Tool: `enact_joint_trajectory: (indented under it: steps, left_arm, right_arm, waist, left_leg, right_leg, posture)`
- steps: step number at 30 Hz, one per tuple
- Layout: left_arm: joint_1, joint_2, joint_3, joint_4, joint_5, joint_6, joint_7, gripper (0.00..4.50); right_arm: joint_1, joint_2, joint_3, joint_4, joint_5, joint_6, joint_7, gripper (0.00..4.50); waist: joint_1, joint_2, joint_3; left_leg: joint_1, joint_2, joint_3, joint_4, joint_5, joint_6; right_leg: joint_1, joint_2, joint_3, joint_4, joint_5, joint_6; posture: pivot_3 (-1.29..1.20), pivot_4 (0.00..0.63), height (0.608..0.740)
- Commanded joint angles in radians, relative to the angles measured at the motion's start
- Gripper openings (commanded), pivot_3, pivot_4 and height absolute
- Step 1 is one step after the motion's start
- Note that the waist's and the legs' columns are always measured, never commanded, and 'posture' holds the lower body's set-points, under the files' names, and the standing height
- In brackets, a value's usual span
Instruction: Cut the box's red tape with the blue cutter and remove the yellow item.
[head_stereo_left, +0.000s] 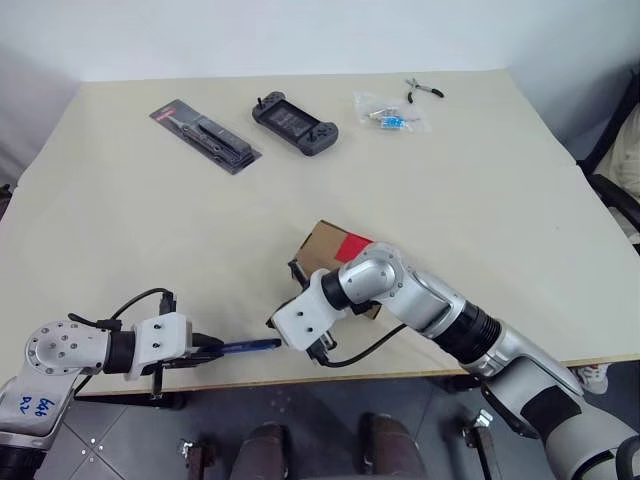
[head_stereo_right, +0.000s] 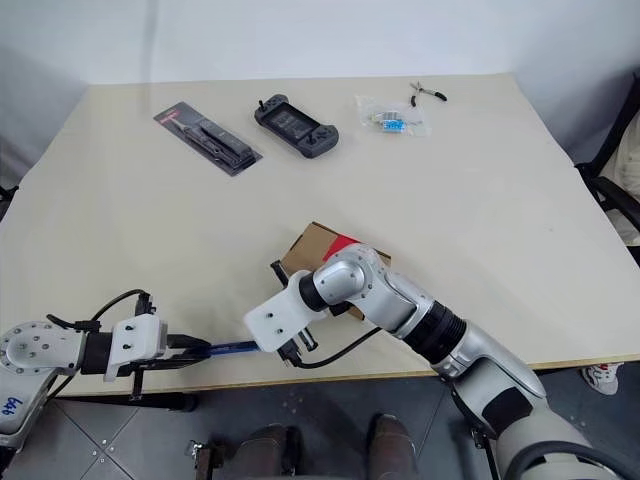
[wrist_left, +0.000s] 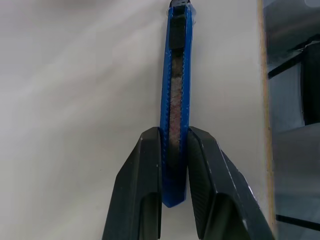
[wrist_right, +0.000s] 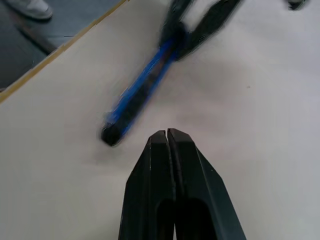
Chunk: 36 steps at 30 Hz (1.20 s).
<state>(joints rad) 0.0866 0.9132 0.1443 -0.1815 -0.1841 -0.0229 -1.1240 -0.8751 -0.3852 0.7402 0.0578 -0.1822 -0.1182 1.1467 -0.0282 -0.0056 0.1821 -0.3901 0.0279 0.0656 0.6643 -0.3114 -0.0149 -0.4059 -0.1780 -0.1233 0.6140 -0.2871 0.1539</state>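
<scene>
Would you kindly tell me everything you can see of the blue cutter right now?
The blue cutter is a slim, plastic-looking blue stick with a dark slider channel running along it and a dark tip. The left gripper is shut on its rear end, one black finger on each side. It lies about level just above the table, near the front edge, and points toward the right gripper, whose shut fingers sit just short of its tip without touching it.

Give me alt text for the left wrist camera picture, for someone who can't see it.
Two black fingers of the left hand are closed on the lower part of the blue cutter, which points away from the camera over a pale table. The table's edge runs down one side, with dark floor beyond it.
</scene>
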Motion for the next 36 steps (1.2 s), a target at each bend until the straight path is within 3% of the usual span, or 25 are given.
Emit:
enact_joint_trajectory:
  steps: [1, 16, 30, 36]
  left_arm:
    - [-0.014, -0.016, -0.021, 0.032, 0.076, -0.048, 0.072, 0.4]
    - [-0.021, -0.022, -0.048, 0.022, 0.074, -0.03, 0.091, 0.4]
    - [0.004, -0.057, -0.05, -0.048, -0.039, 0.12, 0.073, 0.4]
    - [0.045, -0.036, -0.07, -0.092, -0.042, 0.199, 0.062, 1.88]
  right_arm:
    - [0.012, 0.009, 0.011, 0.069, -0.032, -0.126, 0.001, 0.06]
    - [0.006, 0.086, -0.007, 0.241, -0.106, -0.288, -0.018, 0.06]
    - [-0.036, 0.135, -0.25, 0.154, 0.052, -0.033, -0.055, 0.06]
    - [-0.016, 0.098, -0.301, 0.089, 0.087, 0.062, -0.047, 0.0]
  waist:
    - [0.001, 0.0, 0.0]
    - [0.0, 0.002, -0.002]
    - [0.001, 0.002, -0.002]
    - [-0.001, 0.002, -0.002]
  left_leg:
    - [0.0, 0.0, 0.0, 0.0, 0.0, 0.0]
    - [0.005, 0.001, 0.003, 0.001, 0.0, 0.0]
    - [0.004, 0.001, 0.002, 0.002, 0.0, -0.001]
    - [0.004, 0.001, 0.003, 0.001, 0.0, -0.001]
  right_leg:
    - [0.0, 0.0, 0.0, 0.0, 0.0, 0.0]
    - [0.0, 0.0, 0.003, 0.006, 0.0, -0.001]
    - [0.0, 0.0, 0.003, 0.006, 0.0, -0.002]
    - [-0.001, 0.0, 0.003, 0.006, 0.0, -0.002]
  posture:
    - [0.0, 0.15, 0.74]
    - [0.0, 0.15, 0.74]
    - [0.0, 0.15, 0.74]
    - [0.0, 0.15, 0.74]
